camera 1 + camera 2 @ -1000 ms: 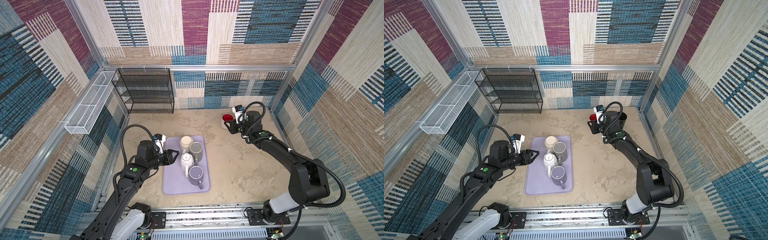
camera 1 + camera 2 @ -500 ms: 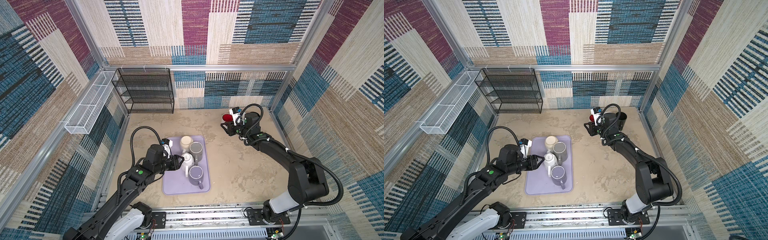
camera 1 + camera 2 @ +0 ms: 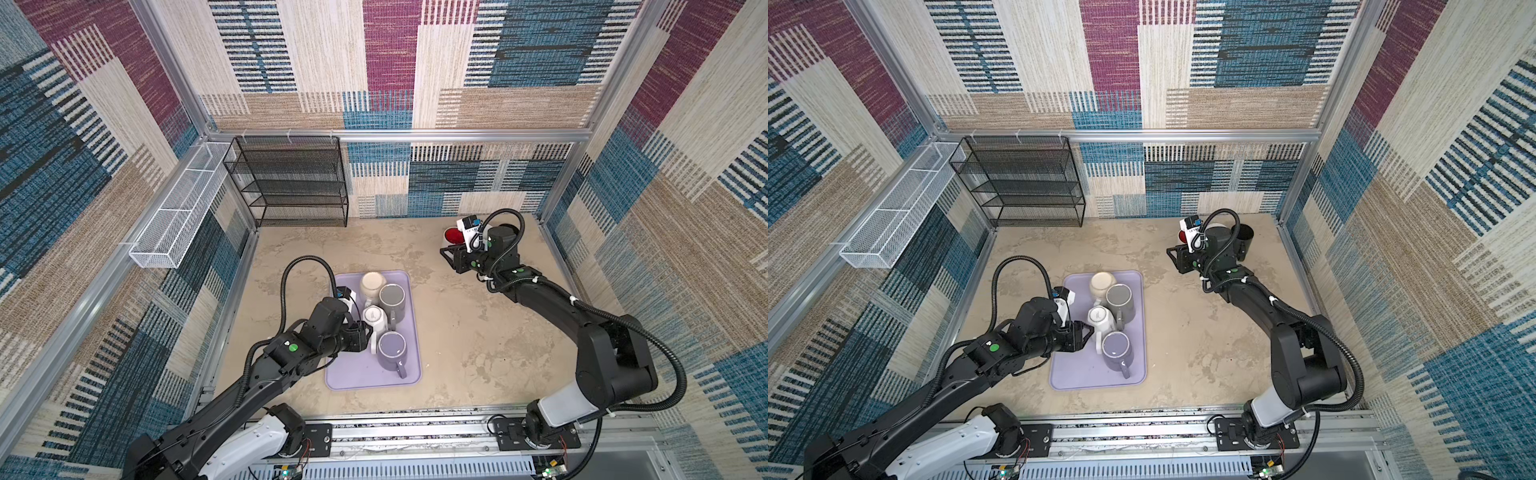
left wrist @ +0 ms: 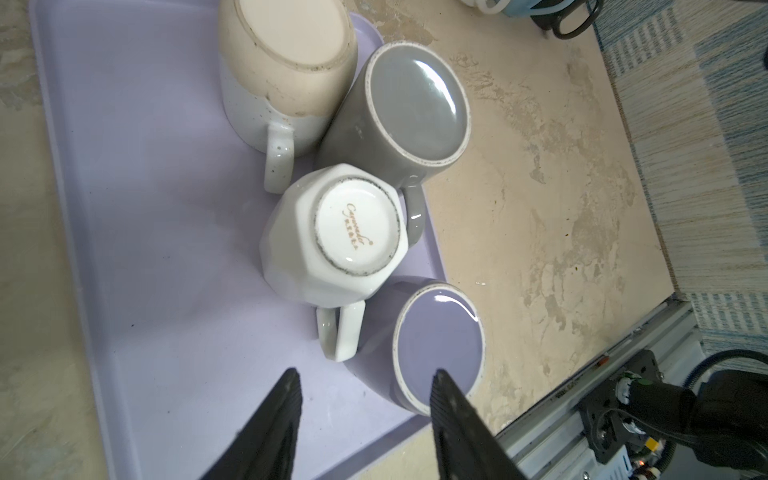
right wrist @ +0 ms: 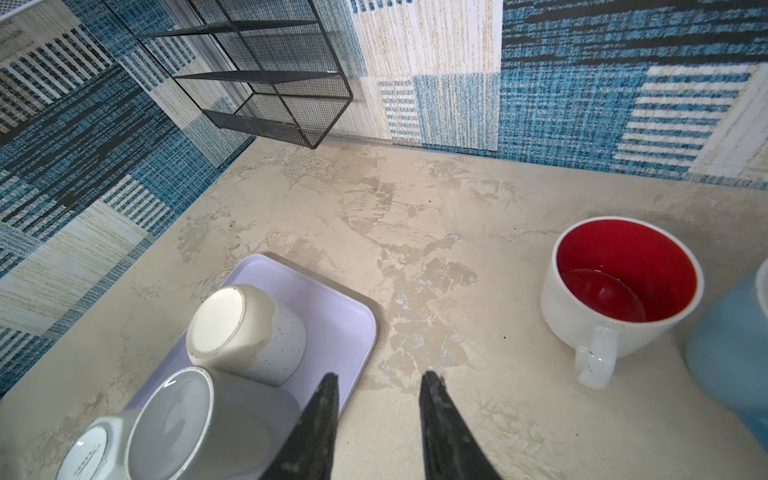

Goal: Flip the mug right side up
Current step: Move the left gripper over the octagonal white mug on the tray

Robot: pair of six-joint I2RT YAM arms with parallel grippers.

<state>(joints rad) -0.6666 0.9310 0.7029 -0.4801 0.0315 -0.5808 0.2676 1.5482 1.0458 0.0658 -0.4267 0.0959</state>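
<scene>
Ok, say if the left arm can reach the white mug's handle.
Probably yes: the open left hand faces the white mug's handle, nothing between, though the purple mug crowds one side.

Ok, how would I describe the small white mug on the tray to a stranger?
Find the lilac tray on the table, holding four upside-down mugs. The white mug sits between the grey mug and the purple mug. Only it has flat angled sides and gold writing on its base.
</scene>
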